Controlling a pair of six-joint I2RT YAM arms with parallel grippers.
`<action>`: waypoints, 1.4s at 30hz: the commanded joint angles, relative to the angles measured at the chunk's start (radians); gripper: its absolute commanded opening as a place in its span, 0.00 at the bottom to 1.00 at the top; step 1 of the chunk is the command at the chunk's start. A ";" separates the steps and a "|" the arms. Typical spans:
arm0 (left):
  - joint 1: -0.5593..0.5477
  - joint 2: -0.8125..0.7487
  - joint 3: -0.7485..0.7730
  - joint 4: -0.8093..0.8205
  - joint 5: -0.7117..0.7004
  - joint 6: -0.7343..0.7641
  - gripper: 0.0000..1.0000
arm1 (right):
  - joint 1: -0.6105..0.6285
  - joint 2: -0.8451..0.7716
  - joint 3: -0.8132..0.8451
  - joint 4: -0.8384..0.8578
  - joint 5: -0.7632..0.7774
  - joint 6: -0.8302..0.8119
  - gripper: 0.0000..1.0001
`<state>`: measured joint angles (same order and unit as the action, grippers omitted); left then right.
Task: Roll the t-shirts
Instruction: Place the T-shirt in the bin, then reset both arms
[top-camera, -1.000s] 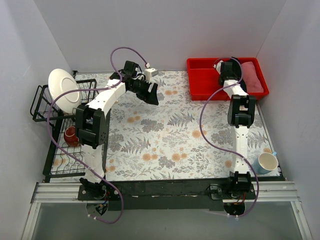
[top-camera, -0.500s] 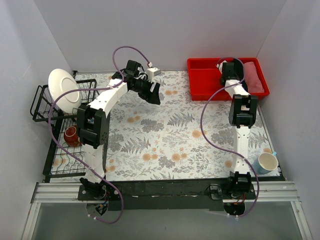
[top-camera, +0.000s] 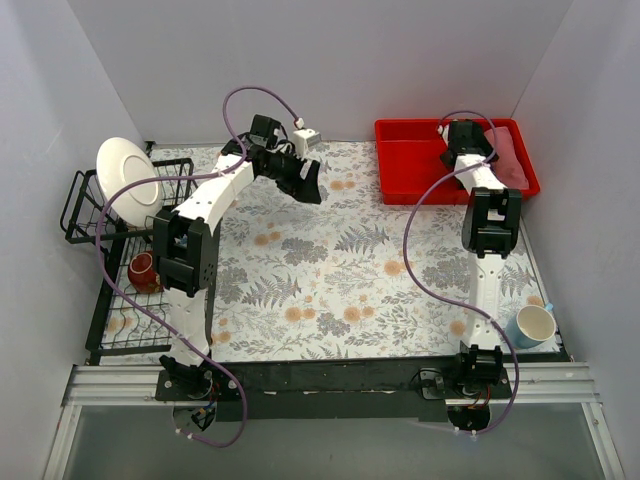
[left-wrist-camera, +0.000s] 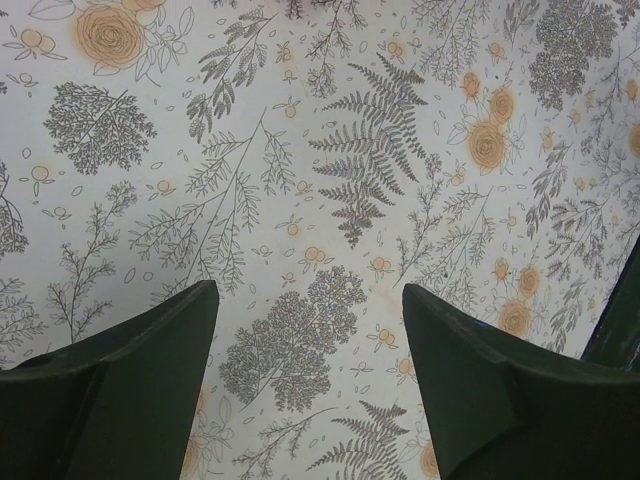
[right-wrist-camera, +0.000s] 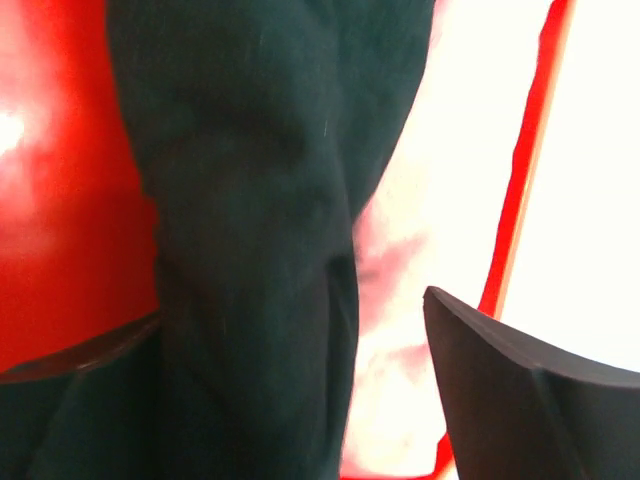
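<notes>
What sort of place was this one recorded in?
Likely a lab test cell dressed as a home table: plain white walls box in a floral tablecloth, with a dish rack holding a plate on the left and a red bin with t-shirts far right.

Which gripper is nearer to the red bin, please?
Right. The right gripper hangs over the red bin; the left gripper hovers above the tablecloth, off to the bin's left.
</notes>
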<state>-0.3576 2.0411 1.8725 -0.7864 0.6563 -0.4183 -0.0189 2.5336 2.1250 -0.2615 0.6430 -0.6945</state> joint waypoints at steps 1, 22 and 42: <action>-0.004 -0.015 0.085 -0.014 0.028 0.035 0.74 | 0.005 -0.097 -0.031 -0.162 -0.058 0.049 0.99; 0.092 -0.265 0.033 0.010 -0.047 0.024 0.98 | 0.068 -0.685 -0.078 -0.550 -0.881 0.422 0.99; 0.092 -0.374 -0.091 0.026 -0.242 -0.145 0.98 | 0.352 -1.079 -0.483 -0.453 -0.754 0.639 0.99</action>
<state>-0.2653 1.6699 1.7977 -0.7662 0.4408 -0.5148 0.3302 1.5322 1.6581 -0.7837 -0.1146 -0.0719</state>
